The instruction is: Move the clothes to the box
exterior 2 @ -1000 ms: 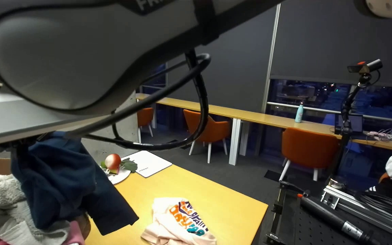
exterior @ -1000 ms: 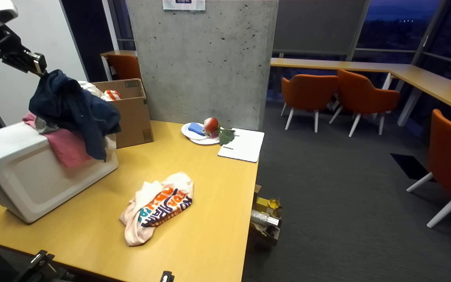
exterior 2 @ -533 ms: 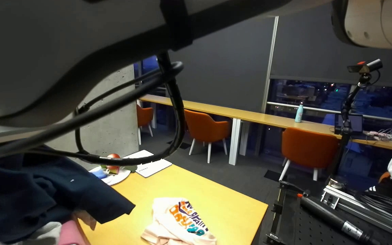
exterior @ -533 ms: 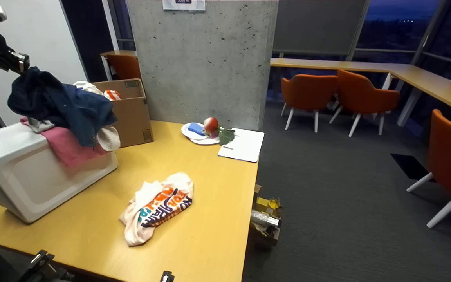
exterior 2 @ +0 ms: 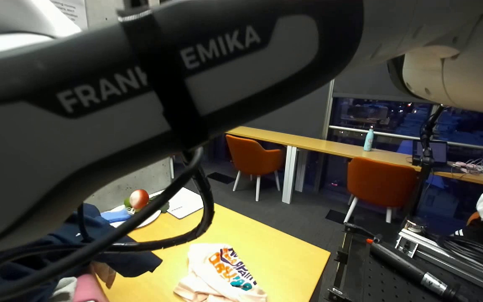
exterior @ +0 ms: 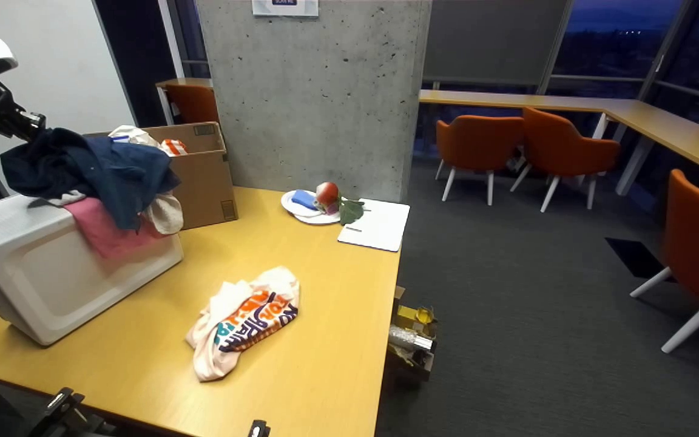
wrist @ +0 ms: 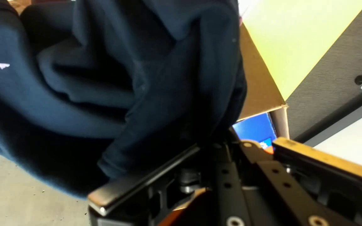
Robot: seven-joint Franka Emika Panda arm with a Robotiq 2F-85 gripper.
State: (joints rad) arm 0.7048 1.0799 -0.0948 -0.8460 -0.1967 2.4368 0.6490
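Dipping over the last half second after pulling back, the black two-fingered gripper (exterior: 33, 128) has its jaws closed on a crumpled dark navy cloth garment (exterior: 104, 173), whose dangling end now hangs higher over the side of the large white rectangular bin with rounded edges (exterior: 76, 285). Beneath it show a soft pink garment (exterior: 107, 240) and a fluffy white-grey garment (exterior: 165, 213). Release seems near, I'd judge. The peach-tan garment with multicoloured print (exterior: 246, 325) still lies on the yellow table (exterior: 331, 340), left to do.
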